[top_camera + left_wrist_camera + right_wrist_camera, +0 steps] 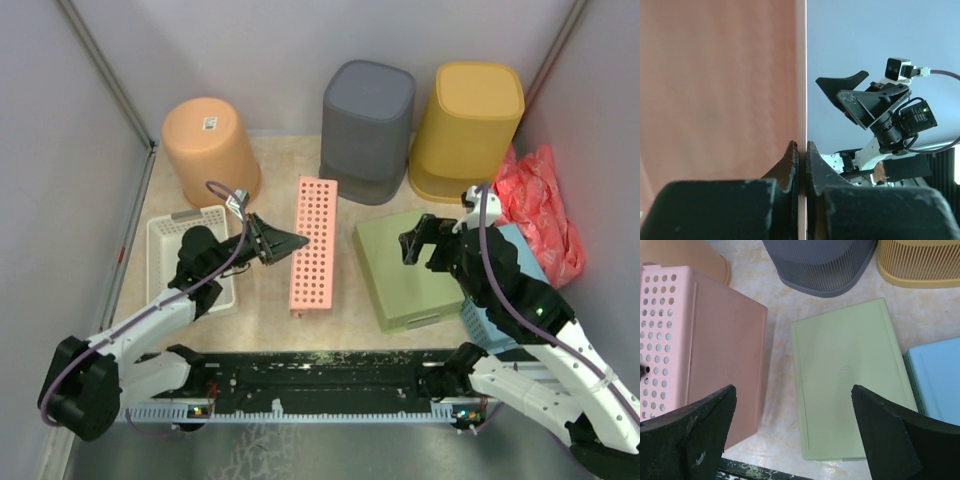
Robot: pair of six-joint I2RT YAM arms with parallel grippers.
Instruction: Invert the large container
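Note:
The pink perforated container (313, 245) stands on its long side in the middle of the table, tipped up on edge. My left gripper (293, 240) is shut on its wall from the left; in the left wrist view the thin pink wall (720, 90) sits pinched between the jaws of the left gripper (802, 150). My right gripper (415, 245) is open and empty, hovering above the upside-down green container (410, 270). The right wrist view shows the right gripper (792, 390) with its jaws wide apart, over the green container (845, 375).
Upside down along the back stand an orange bucket (210, 145), a grey bin (368, 115) and a yellow bin (468, 115). A white basket (190, 255) lies under my left arm. A blue container (500, 290) and a red bag (540, 205) are at the right.

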